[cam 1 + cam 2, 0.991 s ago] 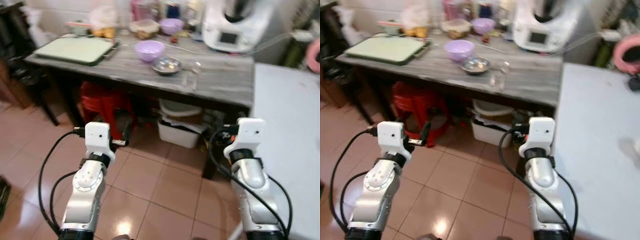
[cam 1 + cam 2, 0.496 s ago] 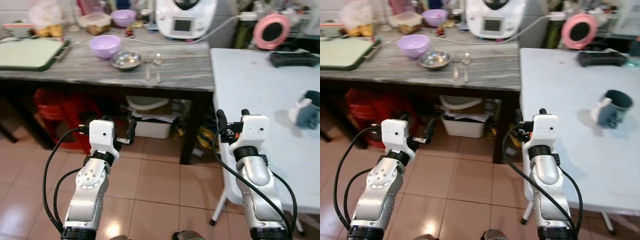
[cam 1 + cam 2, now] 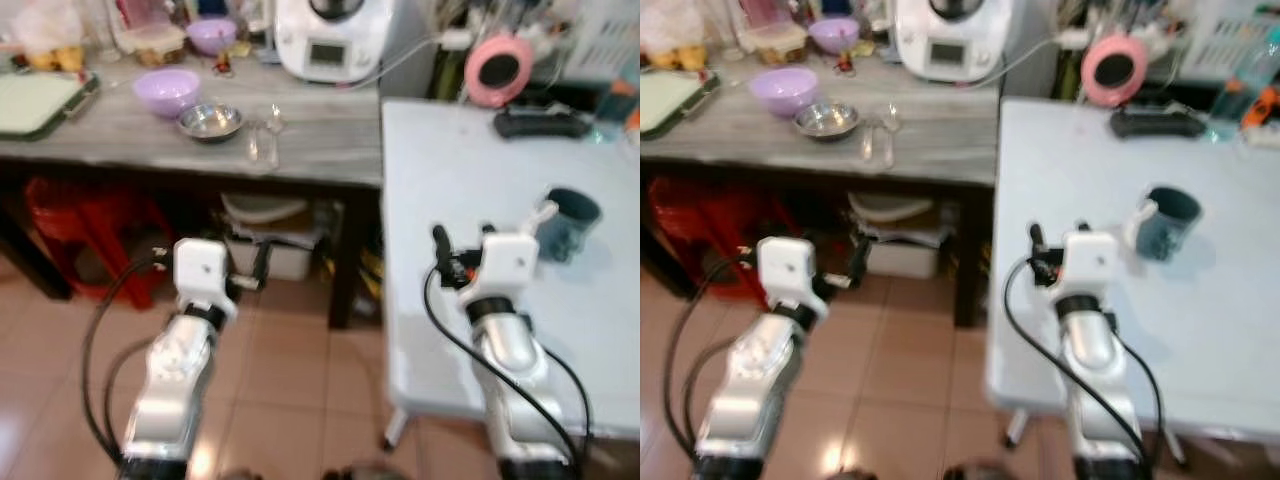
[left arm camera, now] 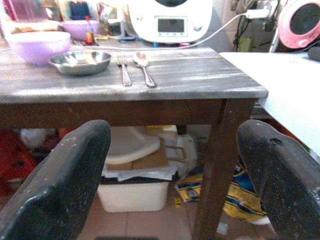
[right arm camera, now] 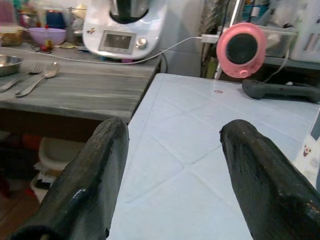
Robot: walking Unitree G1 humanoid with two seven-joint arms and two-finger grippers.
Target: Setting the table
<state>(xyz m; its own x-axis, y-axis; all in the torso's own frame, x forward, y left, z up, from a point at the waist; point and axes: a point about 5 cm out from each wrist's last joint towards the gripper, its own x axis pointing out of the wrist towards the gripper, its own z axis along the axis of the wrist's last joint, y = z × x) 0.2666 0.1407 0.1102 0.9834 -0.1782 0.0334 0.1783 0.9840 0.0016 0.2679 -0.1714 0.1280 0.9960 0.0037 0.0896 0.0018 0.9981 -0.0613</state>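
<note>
On the grey wooden table (image 3: 320, 160) stand a purple bowl (image 3: 166, 90) and a steel bowl (image 3: 210, 121), with a fork (image 4: 123, 70) and a spoon (image 4: 143, 66) lying beside them. A dark teal mug (image 3: 568, 222) with a white handle sits on the light blue table (image 3: 450, 190) to the right. My left gripper (image 3: 262, 262) hovers open over the floor in front of the wooden table, holding nothing. My right gripper (image 3: 462, 238) is open and empty above the near part of the light blue table, left of the mug.
A white kitchen machine (image 3: 330, 40) with its cable stands at the back of the wooden table. A pink round device (image 3: 497, 68) and a black object (image 3: 540, 122) lie at the far end of the light table. Under the wooden table are a white bin (image 4: 131, 187) and a red stool (image 3: 85, 225).
The whole view has swung to the right, bringing the light blue table and mug toward the middle. Both arms keep the same raised pose, grippers still open.
</note>
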